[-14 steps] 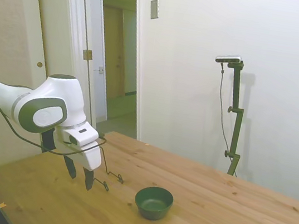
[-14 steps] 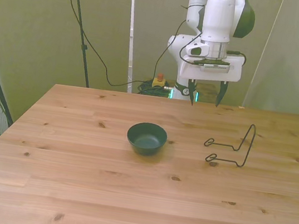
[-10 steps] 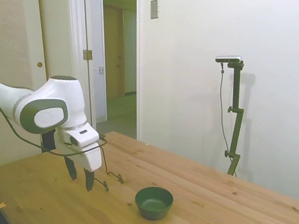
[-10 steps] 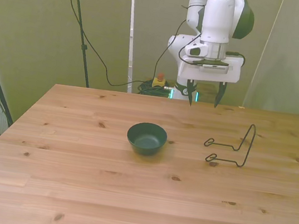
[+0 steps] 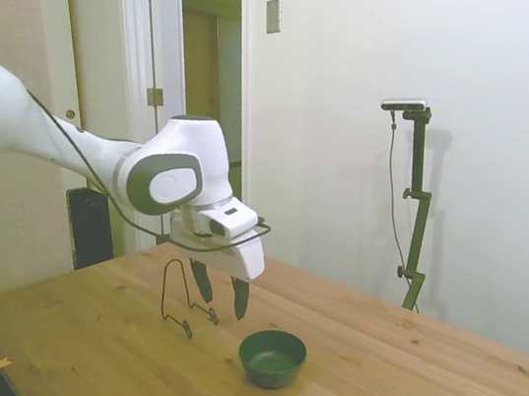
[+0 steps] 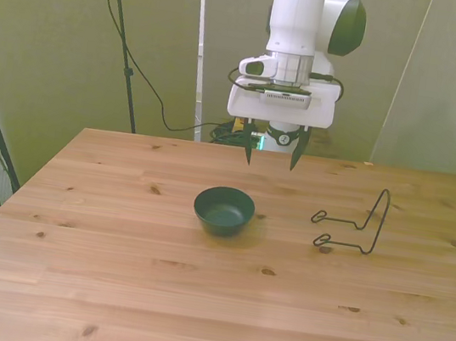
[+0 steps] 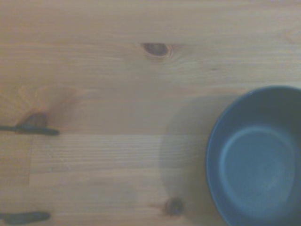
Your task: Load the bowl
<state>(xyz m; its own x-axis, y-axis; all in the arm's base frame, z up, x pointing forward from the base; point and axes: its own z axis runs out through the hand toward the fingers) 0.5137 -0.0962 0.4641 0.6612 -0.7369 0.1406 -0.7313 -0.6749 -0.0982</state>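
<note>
Approach step, nothing picked up yet. The gripper [image 6: 271, 155] hangs above the table [image 6: 191, 302] with its two fingers spread wide and nothing between them. It sits up over the far part of the tabletop, a bit behind the bowl [image 6: 224, 210] and slightly toward the front view's right of it, not yet over it.

The bowl is dark green, upright and looks empty, resting on the wood near the middle of the table. In the side view the bowl [image 5: 271, 357] sits lower than the fingertips and just beside them, clear air between. The wrist view catches only part of the bowl [image 7: 256, 157] at the frame edge (blurry, but the inside looks bare), so the camera is off-center from it.

The wire rack [image 6: 351, 223] stands well apart from the bowl, toward the front view's right, nothing in it.

Judged next move: shift across until the fingers straddle the rim, come down, close on one wall. The rim is thin and the sides taper, so a shallow bite could slip. Carry to the rack comes after.
</note>
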